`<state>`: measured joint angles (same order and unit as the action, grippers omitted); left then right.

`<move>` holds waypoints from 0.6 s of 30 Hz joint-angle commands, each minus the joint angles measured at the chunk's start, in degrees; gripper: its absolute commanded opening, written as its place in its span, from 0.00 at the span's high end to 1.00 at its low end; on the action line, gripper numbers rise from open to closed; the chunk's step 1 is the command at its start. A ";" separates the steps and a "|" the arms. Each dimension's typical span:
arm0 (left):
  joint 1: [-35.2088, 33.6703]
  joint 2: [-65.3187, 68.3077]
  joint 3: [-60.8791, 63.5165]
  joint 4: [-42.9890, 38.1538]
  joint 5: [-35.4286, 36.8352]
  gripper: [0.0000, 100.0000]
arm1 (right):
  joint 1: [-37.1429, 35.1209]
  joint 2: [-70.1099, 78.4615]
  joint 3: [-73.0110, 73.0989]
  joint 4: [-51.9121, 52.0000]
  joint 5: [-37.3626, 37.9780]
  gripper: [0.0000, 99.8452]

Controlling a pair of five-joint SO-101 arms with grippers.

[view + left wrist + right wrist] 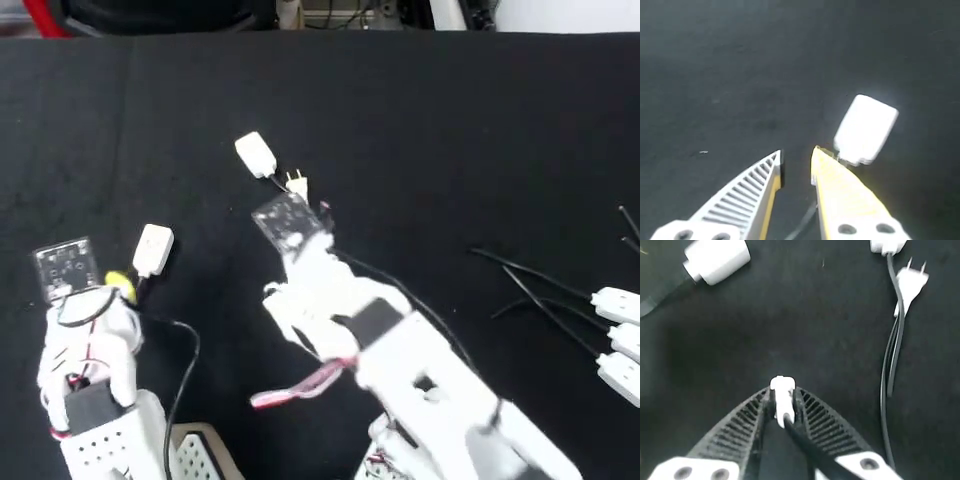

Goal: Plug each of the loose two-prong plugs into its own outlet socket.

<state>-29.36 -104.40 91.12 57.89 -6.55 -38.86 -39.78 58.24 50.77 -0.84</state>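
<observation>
Three white corded pieces (620,340) lie at the near right edge of the table (450,130); farther off are two socket blocks, the nearer socket block (153,248) left, the farther socket block (255,153) mid-table beside one loose two-prong plug (297,183). The left gripper (797,151), slightly spread and empty, has its yellow finger (840,200) just beside the nearer socket block; the right gripper (781,391) pinches a second white plug (782,400) on a black cord (805,440).

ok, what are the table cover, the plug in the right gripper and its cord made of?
Table cover: looks like black felt or cloth, since it is matte with no glare. Plug in the right gripper: white moulded plastic, smooth and slightly glossy. Cord: black, probably a rubber or PVC sheath, with a faint sheen along it.
</observation>
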 commanded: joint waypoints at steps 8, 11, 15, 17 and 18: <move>-0.66 -0.09 2.07 0.26 -5.45 0.88 | 0.53 18.07 -6.73 0.53 1.67 0.99; -0.75 -0.09 2.15 0.26 -5.45 0.88 | 0.35 18.77 -5.58 0.44 3.16 0.99; -0.75 -0.09 2.15 0.26 -5.45 0.88 | 0.44 18.77 -3.47 0.44 4.92 0.99; -0.75 -0.09 2.15 0.26 -5.45 0.88 | 0.44 18.77 -2.86 0.44 5.36 0.99; -0.75 -0.09 2.15 0.26 -5.45 0.88 | 0.44 18.77 -2.77 0.44 5.89 0.99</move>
<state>-30.77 -104.31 93.49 57.89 -11.56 -38.86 -21.76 54.11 51.38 4.00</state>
